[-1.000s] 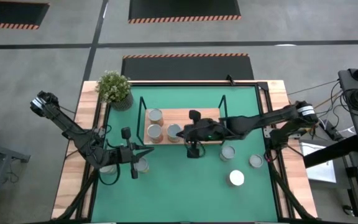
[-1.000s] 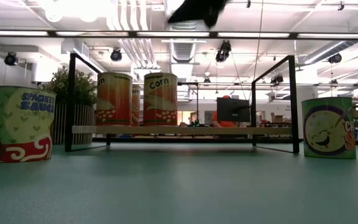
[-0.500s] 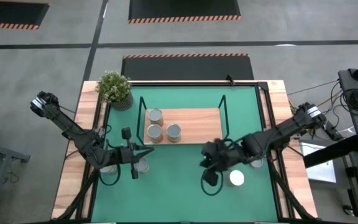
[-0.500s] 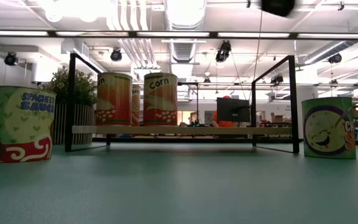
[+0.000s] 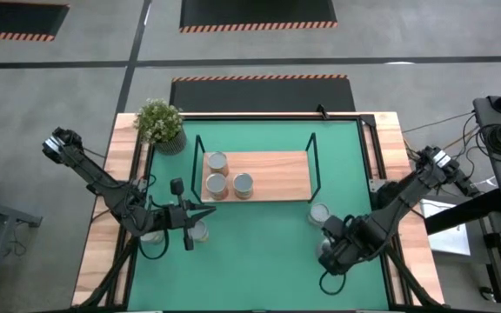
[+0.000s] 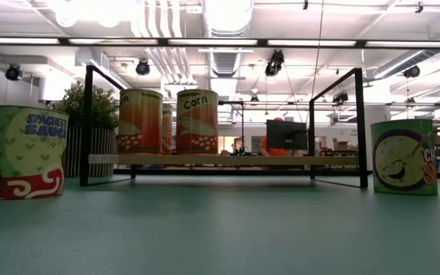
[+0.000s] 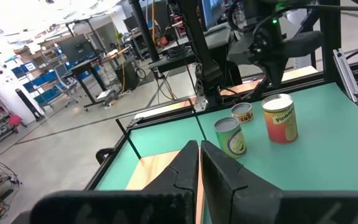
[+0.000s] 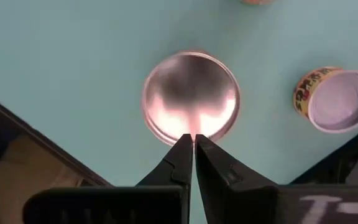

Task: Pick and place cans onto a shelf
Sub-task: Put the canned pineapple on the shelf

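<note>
The shelf (image 5: 272, 174) stands mid-table with three cans (image 5: 217, 184) upright on its left part; the low view shows them (image 6: 197, 121) on the board. My right gripper (image 5: 330, 259) hangs shut over the near right of the mat, pointing down, a little above a shiny-topped can (image 8: 191, 102) and touching nothing. A labelled can (image 8: 334, 99) stands beside that one, and another can (image 5: 318, 213) stands nearer the shelf. My left gripper (image 7: 199, 146) waits shut at the left, level, near two cans (image 5: 200, 229). No gripper shows in the low view.
A potted plant (image 5: 159, 124) stands at the far left corner. The shelf's black posts (image 6: 357, 126) rise at its corners. The shelf's right half (image 5: 281, 174) is bare wood. Green mat (image 5: 259, 252) lies bare between the two arms.
My right gripper has swung from over the shelf's middle toward the table's near right, sinking a little. It has tipped from level to pointing down and rolled about its own line, staying shut. It has left the top of the low view.
</note>
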Controlling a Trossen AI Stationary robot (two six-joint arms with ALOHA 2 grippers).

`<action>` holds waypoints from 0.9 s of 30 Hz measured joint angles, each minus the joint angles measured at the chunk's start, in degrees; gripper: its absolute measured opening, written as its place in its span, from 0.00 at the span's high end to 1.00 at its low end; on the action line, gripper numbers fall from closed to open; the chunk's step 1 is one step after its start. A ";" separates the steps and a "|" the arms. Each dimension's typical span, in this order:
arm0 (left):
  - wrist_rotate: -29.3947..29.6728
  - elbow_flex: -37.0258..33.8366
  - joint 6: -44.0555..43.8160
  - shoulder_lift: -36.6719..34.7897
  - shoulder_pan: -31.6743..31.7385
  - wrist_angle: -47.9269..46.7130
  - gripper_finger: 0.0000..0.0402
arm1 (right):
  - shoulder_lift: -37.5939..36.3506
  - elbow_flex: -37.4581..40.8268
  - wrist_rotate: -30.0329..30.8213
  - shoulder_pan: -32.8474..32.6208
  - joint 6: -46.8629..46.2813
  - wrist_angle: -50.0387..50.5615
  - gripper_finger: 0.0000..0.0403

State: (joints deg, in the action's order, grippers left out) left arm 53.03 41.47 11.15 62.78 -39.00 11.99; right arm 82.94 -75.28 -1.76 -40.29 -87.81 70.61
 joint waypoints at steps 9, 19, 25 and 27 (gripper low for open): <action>-0.01 0.00 0.38 -0.04 0.00 1.17 1.00 | 0.00 0.48 2.75 -0.09 -1.55 -0.09 0.73; 0.00 0.00 0.41 -0.04 0.00 1.36 1.00 | 2.22 0.96 3.32 -0.06 -3.23 -0.16 0.29; -0.01 0.00 0.44 -0.04 0.00 1.29 1.00 | 3.94 1.06 3.31 -0.06 -3.24 -0.68 0.12; -0.01 0.00 0.81 -0.07 0.00 1.31 1.00 | 4.53 1.29 3.26 -0.06 -3.19 -0.64 0.09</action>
State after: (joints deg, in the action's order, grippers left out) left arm 53.01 41.47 11.95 62.72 -39.00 13.30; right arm 87.46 -73.99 1.50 -40.36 -91.01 69.97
